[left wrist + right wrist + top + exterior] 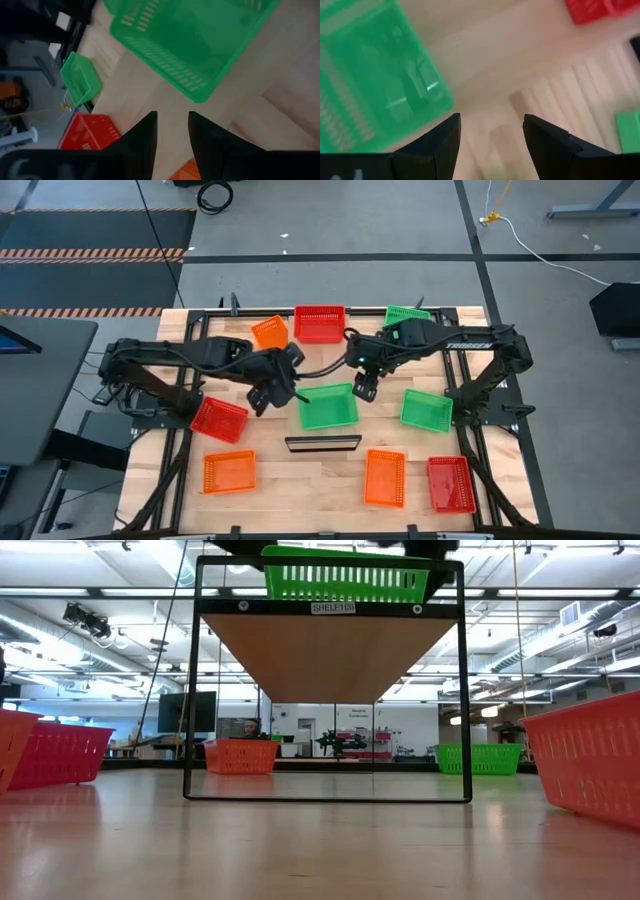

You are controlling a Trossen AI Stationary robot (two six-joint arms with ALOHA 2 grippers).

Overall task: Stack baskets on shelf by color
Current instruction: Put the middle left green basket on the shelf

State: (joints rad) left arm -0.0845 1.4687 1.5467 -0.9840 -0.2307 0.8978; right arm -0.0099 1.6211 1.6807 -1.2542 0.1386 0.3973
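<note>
Just between both open hands — left hand (283,393), right hand (364,388) — green basket (328,407).

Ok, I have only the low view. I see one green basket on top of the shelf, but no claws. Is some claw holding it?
Observer: No. The left claw is beside the green basket, open, with nothing between its fingers.
Operator: And the right one?
Observer: The right claw is at the basket's other side, also open and empty.
Operator: Are other green baskets free?
Observer: Yes. A second green basket lies on the table beside the shelf, and a third green basket sits partly under the right arm.
</note>
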